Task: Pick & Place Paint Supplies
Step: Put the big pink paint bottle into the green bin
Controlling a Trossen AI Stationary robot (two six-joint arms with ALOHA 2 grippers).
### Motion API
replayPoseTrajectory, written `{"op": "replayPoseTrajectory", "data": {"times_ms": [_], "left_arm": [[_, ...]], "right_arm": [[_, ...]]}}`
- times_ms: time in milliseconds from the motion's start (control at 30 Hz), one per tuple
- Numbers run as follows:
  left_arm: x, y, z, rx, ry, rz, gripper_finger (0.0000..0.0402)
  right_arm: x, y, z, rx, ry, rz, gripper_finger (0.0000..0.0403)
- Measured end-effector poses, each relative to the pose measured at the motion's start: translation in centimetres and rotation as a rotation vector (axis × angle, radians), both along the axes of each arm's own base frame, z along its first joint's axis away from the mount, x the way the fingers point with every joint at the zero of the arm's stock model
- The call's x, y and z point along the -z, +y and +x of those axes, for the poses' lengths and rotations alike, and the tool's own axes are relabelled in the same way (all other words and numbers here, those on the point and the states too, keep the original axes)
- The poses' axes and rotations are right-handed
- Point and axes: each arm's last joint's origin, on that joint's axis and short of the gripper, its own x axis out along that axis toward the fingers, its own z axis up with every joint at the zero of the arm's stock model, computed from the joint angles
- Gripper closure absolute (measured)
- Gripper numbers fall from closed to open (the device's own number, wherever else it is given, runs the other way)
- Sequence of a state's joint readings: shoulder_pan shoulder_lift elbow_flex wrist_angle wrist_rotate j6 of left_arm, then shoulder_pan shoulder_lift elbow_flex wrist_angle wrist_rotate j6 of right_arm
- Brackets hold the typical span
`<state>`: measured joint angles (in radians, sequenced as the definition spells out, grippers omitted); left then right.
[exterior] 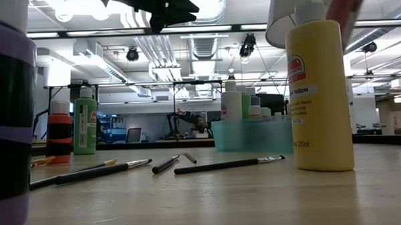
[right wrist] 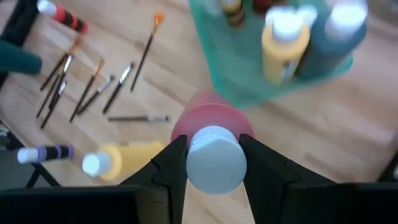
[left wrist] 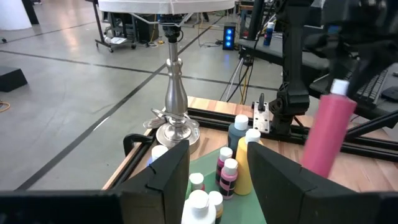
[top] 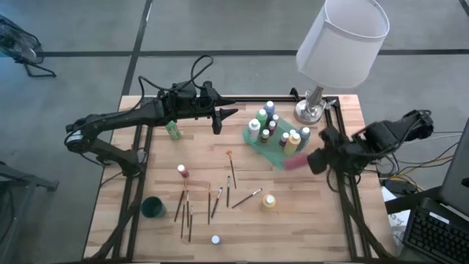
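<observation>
While the right pincer (right wrist: pixel 211 163) is clamped on a pink bottle (top: pixel 296 162), next it needs lowering into the green tray (top: pixel 272 156); left pincer (left wrist: pixel 219 171) waits, parted.

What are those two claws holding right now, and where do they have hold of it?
The right gripper pinches a pink paint bottle by its white cap, carrying it near the green tray. The left gripper is open and holds nothing.

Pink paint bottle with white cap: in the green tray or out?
Out: the right gripper holds the pink paint bottle beside the translucent green tray.
</observation>
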<state>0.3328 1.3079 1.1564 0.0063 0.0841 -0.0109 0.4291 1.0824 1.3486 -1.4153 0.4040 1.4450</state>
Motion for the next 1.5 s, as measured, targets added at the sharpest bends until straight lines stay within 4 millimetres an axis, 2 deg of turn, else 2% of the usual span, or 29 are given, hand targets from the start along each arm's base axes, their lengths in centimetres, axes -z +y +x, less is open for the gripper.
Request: {"op": "replayPoseTrajectory", "data": {"times_ms": [167,400,733,1033,1200,1500], "left_arm": [[0.0,0.0,0.0,0.000,0.000,0.000,0.0234],[0.0,0.0,0.0,0.000,0.001,0.000,0.0234],[0.0,0.0,0.0,0.001,0.002,-0.001,0.0234],[0.3,-0.3,0.0,0.097,0.031,-0.004,0.0234],[0.7,-0.6,0.0,0.193,0.063,-0.009,0.0234],[0.9,-0.5,-0.1,0.168,0.089,-0.017,0.0234]], "right_arm": [[-0.8,-2.2,1.0,0.010,-0.032,-0.079,0.0285],[-0.3,-4.2,2.5,-0.031,-0.020,-0.086,0.0285],[1.1,-4.3,5.9,-0.141,0.057,-0.115,0.0287],[0.5,-5.3,8.5,-0.196,0.097,-0.155,0.0287],[-0.3,-7.0,9.1,-0.192,0.141,-0.189,0.0284],[-1.1,-9.9,8.8,-0.177,0.208,-0.200,0.0287]]}}
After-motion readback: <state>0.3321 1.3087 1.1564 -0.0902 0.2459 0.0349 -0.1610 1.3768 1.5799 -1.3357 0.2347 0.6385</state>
